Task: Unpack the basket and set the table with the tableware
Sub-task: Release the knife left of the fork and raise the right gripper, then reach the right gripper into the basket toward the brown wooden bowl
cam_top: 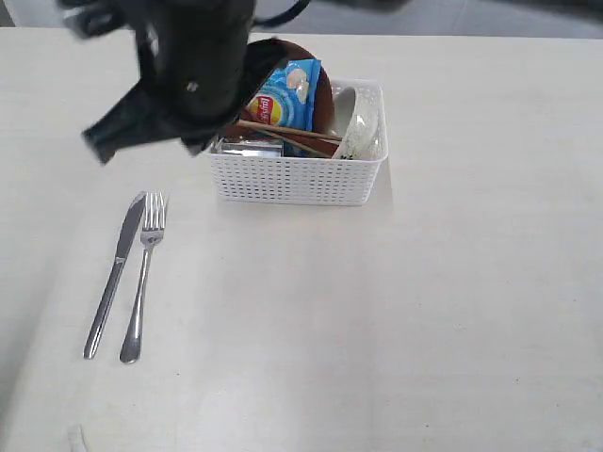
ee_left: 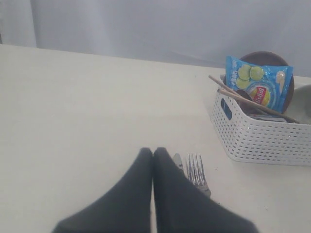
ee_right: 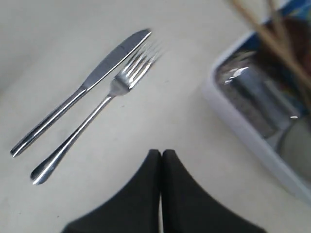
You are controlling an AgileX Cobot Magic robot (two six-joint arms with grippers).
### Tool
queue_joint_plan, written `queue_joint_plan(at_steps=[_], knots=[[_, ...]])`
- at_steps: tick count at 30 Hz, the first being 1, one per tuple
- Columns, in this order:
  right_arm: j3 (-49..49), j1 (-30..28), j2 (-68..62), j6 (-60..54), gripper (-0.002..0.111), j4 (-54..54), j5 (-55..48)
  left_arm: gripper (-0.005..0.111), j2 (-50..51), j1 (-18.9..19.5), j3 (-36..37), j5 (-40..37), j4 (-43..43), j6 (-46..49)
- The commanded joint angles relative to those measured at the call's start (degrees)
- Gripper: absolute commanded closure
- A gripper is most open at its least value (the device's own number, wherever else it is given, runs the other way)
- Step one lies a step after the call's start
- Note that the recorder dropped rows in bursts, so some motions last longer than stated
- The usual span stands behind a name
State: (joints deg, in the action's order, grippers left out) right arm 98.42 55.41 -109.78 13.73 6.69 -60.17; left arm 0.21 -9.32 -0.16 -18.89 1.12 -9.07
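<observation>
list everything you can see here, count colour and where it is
table: one, pale cream, under everything
basket: one, white, on the table
knife: one, steel, on the table, left-front of the basket
fork: one, steel, beside the knife, on its right
chip bag: one, blue, upright in the basket
plate: one, brown, on edge behind the chip bag
chopsticks: two, wooden, lying across the basket's contents
bowl: one, off-white, basket's right end
cup: one, shiny steel, basket's left front
left end effector: one, black, shut and empty, above the table near the fork
right end effector: one, black, shut and empty, above the table
</observation>
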Motion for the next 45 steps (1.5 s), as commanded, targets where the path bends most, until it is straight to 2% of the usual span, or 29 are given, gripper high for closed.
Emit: queue_joint_plan(at_steps=[1, 6, 11, 20, 21, 23, 24, 26, 35, 45], knots=[[0.0, -8.3, 5.0, -3.2, 0.109, 1.0, -2.1, 0.107, -0.2, 0.1, 0.2, 0.6, 0.1, 0.0], [0.0, -15.9, 5.6, -9.0, 0.109, 1.0, -6.3, 0.107, -0.2, 0.1, 0.2, 0.6, 0.1, 0.0], [0.0, -19.9, 5.4, -17.8, 0.109, 0.3, -5.2, 0.107, -0.2, 0.1, 0.2, 0.6, 0.1, 0.0], [0.0, -22.1, 1.7, -39.5, 0.108, -22.2, -0.6, 0.107, -0.2, 0.1, 0.2, 0.6, 0.1, 0.0], [0.0, -22.1, 0.7, -40.1, 0.107, -23.0, -0.1, 0.107, -0.2, 0.1, 0.2, 0.6, 0.1, 0.0], [0.0, -22.1, -2.6, -40.6, 0.092, -23.1, 1.7, 0.107, -0.2, 0.1, 0.2, 0.6, 0.1, 0.0], [0.1, -22.2, -4.4, -41.7, 0.077, -23.1, 2.6, 0.107, -0.2, 0.1, 0.2, 0.6, 0.1, 0.0], [0.1, -22.2, -6.6, -42.6, 0.058, -23.1, 3.7, 0.107, -0.2, 0.1, 0.2, 0.6, 0.1, 0.0], [0.7, -22.2, -11.2, -43.8, 0.056, -23.3, 12.0, 0.107, -0.2, 0.1, 0.2, 0.6, 0.1, 0.0], [11.6, -22.2, -19.9, -43.8, 0.056, -23.6, 5.9, 0.107, -0.2, 0.1, 0.2, 0.6, 0.1, 0.0]])
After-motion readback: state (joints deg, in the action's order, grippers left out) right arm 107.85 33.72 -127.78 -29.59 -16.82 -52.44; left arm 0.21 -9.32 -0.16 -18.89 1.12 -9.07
